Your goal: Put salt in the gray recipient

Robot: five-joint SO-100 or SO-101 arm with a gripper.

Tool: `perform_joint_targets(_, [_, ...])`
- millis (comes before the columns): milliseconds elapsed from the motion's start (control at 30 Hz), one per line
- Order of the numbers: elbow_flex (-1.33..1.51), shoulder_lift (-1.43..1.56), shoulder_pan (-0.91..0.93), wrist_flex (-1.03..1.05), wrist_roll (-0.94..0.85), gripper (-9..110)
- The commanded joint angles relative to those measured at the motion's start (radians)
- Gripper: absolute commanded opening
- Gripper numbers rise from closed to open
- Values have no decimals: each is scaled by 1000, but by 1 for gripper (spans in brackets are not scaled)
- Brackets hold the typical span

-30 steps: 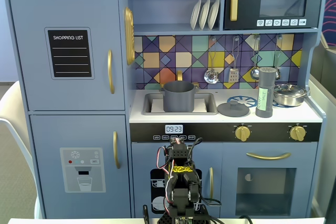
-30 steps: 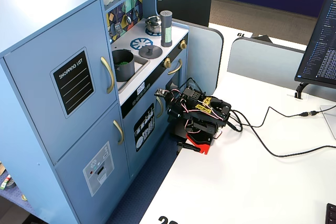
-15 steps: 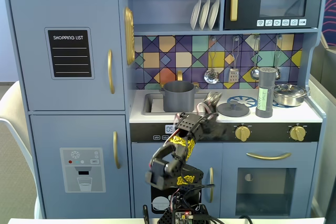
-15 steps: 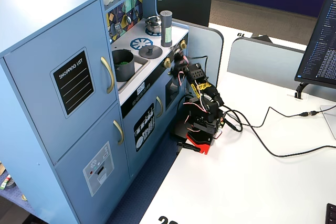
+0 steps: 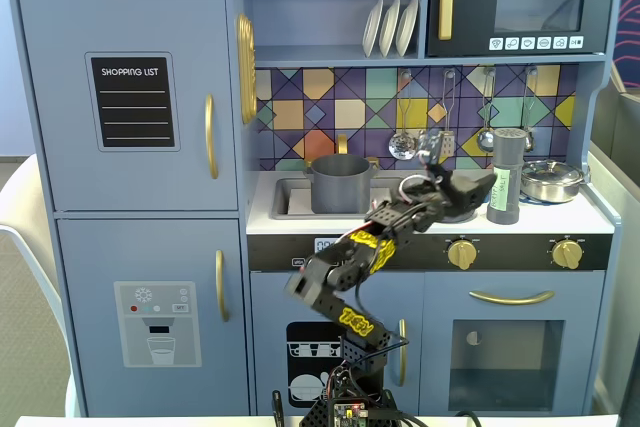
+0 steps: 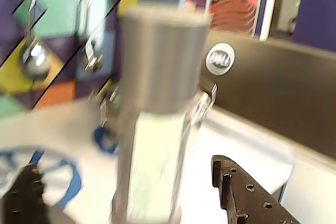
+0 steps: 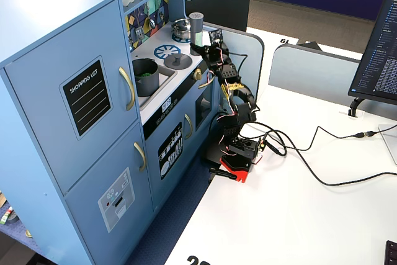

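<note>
Tool (image 6: 131, 192) of the black two-finger arm hangs spread wide, its fingers flanking but not touching the tall dark gray cylindrical salt shaker (image 6: 157, 124). In a fixed view, left to right: the matte gray cylindrical pot (image 5: 340, 183) sits in the sink, the shaker (image 5: 506, 177) upright on the stove surface (image 5: 560, 215). Best to centre low on the shaker, then close squarely.

A blue toy kitchen (image 5: 130, 97) carries a black shopping list board (image 5: 132, 102), white plates (image 5: 390, 25) on its shelf and a black microwave (image 5: 520, 12). A shiny steel pan (image 5: 551, 180) sits on the countertop's right end in a fixed view. A flat gray lid with a knob (image 7: 177, 60) lies on the burner, and a Dell monitor (image 7: 217, 1) stands behind.
</note>
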Motion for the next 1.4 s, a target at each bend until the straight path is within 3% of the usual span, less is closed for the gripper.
perform_joint_targets(0, [-169, -94, 15, -37, 35, 49])
perform_joint_targets(200, [-307, -247, 9, 21, 129, 52])
perform_joint_targets(967, [-821, -792, -11, 23, 60, 44])
perform_joint_targets(1067, [-857, -827, -25, 26, 40, 31])
perform_joint_targets(1167, [-859, -811, -48, 64, -6, 0])
perform_joint_targets(1367, [-805, -627, -74, 81, 156, 0])
